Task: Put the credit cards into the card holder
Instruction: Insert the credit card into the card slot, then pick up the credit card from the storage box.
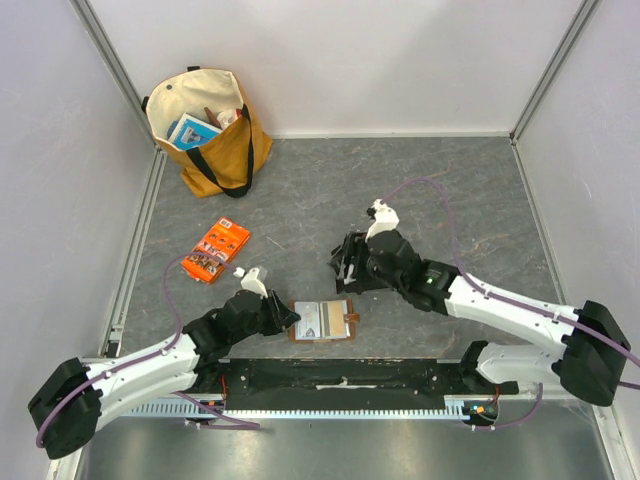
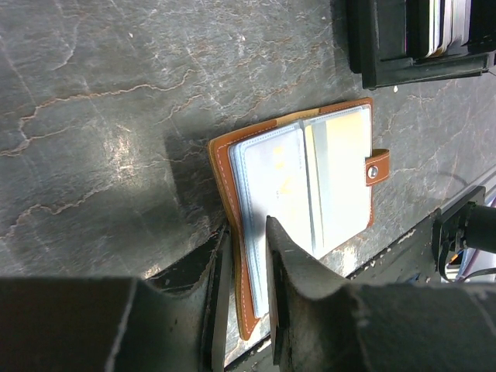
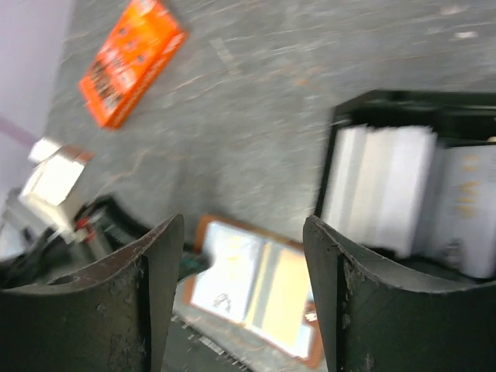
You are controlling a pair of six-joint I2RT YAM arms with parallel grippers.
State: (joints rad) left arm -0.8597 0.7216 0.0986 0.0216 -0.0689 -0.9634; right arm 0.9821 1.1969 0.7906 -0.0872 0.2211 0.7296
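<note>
The brown card holder (image 1: 325,321) lies open on the table near the front edge, its pale pockets facing up. It also shows in the left wrist view (image 2: 325,178) and, blurred, in the right wrist view (image 3: 256,291). My left gripper (image 1: 291,320) (image 2: 246,232) is shut on the holder's left cover edge. The pale credit cards (image 3: 380,190) (image 2: 448,27) stand in a black tray (image 3: 387,108) (image 2: 387,46) just beyond the holder. My right gripper (image 1: 345,268) (image 3: 244,271) is open and empty, hovering over the tray and holder.
An orange printed packet (image 1: 217,250) (image 3: 128,62) lies to the left of the middle. A tan tote bag (image 1: 212,130) with items in it stands at the back left. Walls enclose the table on three sides.
</note>
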